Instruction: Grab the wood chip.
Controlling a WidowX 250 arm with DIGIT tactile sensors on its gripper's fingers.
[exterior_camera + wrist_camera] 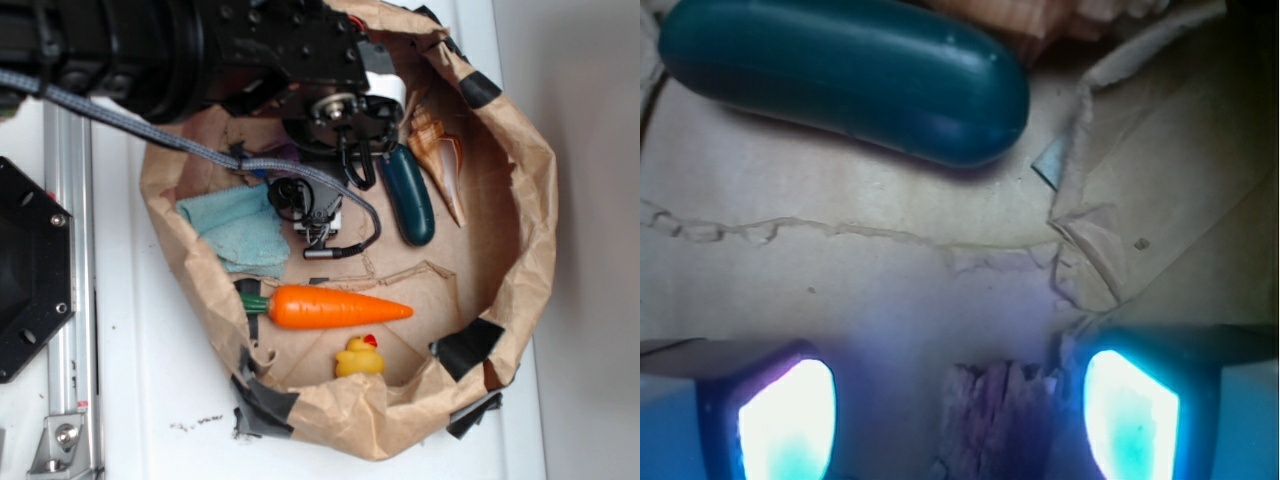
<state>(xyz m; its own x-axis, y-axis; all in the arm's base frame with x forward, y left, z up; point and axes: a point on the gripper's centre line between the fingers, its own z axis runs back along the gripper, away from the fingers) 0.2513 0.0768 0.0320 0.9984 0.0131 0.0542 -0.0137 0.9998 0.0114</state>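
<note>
While claw [960, 410] straddles wood chip [995, 415], capsule [845, 80] beyond

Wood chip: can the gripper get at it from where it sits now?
Probably yes. In the wrist view the wood chip lies between the two glowing fingers of the gripper, jaws open, with nothing between them. The green capsule lies well clear.
</note>
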